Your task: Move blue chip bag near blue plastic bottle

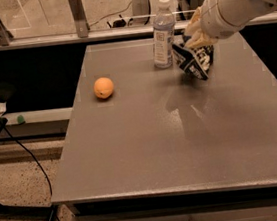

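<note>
1. We are looking at a grey counter [146, 131] standing in front of a glass-panelled rail. A speckled floor and a black cable are showing at the lower left.
2. The blue plastic bottle [162, 36] is standing upright near the counter's far edge. It is showing a clear bluish body, a white cap and a pale label with a small dark square mark.
3. The blue chip bag [195, 61] is hanging tilted just right of the bottle. We cannot tell whether the two are touching.
4. The bag is showing crumpled dark navy foil, with white lettering and white trim catching the light.
5. The gripper [195, 34], on a white arm reaching in from the upper right, is letting go of the bag's top end.
6. An orange [104, 87] is lying well to the left of the bottle.
</note>
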Action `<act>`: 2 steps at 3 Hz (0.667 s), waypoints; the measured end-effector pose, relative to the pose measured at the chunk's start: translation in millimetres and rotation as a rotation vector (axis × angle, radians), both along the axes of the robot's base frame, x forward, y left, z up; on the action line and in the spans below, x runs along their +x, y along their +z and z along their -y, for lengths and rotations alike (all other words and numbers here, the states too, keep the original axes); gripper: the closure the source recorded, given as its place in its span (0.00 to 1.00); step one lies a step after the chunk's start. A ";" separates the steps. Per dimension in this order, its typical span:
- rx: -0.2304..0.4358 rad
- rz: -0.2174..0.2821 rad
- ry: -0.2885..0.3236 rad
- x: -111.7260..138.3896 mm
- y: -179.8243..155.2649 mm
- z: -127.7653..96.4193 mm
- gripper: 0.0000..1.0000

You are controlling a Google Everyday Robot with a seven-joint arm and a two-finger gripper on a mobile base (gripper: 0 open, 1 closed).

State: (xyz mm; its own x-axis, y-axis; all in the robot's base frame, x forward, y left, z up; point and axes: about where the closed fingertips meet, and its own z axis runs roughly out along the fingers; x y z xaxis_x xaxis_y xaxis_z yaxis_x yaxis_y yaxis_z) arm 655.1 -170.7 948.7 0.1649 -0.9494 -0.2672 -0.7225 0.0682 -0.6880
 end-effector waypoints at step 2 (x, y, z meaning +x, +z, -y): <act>0.009 0.003 -0.012 -2.6 9.0 14.6 0.00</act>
State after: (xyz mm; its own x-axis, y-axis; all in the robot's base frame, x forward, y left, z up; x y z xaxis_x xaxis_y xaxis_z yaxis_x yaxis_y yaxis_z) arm 652.4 -185.3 957.7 0.1538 -0.9490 -0.2752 -0.7198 0.0832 -0.6892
